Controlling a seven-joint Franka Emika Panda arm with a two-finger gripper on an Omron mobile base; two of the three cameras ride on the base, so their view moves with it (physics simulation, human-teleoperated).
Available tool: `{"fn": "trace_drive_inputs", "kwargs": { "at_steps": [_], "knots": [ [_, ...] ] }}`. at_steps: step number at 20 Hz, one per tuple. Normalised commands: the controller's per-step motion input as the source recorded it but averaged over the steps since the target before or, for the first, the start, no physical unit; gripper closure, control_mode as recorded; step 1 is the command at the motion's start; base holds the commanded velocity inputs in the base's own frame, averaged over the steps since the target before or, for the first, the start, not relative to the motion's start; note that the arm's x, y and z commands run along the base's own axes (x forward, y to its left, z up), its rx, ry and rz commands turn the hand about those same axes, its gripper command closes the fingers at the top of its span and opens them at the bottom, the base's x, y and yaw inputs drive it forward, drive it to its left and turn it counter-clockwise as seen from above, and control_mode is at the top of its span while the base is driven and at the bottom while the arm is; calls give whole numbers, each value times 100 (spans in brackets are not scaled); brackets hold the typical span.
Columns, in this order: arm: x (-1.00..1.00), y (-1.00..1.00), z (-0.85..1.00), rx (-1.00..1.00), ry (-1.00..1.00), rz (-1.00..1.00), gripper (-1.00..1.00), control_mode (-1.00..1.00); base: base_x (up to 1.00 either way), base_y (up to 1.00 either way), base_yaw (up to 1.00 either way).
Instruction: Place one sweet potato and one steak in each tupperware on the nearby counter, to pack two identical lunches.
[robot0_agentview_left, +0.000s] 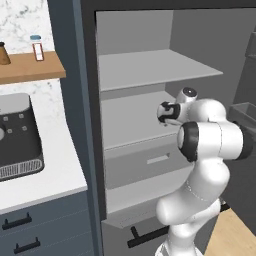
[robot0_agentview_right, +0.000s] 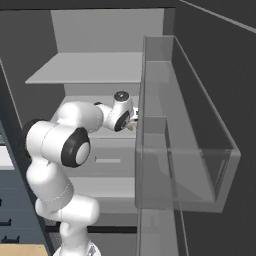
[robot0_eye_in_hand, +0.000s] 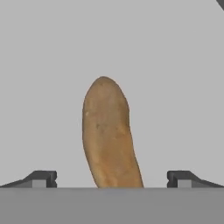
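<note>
An orange-brown sweet potato (robot0_eye_in_hand: 107, 135) lies on a grey fridge shelf (robot0_agentview_left: 135, 117), long axis pointing away from the hand. In the hand view it rises between the fingertips (robot0_eye_in_hand: 43, 177) of my gripper (robot0_eye_in_hand: 111, 178), which stand wide apart on either side and do not touch it. The gripper is open. In the right base view the gripper (robot0_agentview_right: 134, 120) reaches onto the middle shelf, with a bit of the sweet potato (robot0_agentview_right: 131, 127) showing just below it. The white counter (robot0_agentview_left: 55, 175) lies to the left of the fridge. The steak and the tupperware are out of view.
The open fridge has grey shelves above and a drawer (robot0_agentview_left: 150, 162) below the hand. Its door with a deep clear bin (robot0_agentview_right: 200, 150) stands close on the right. A dark appliance (robot0_agentview_left: 17, 135) sits on the counter under a wooden wall shelf (robot0_agentview_left: 30, 67).
</note>
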Motion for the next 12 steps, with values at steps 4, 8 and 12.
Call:
{"fn": "trace_drive_inputs", "kwargs": {
  "at_steps": [4,8,12],
  "knots": [
    [22,0,-23,0,10,0,-100,-100,0,0,0],
    [26,0,-11,0,6,0,-100,-100,0,0,0],
    [1,0,-27,0,6,0,-100,-100,0,0,0]
  ]
}}
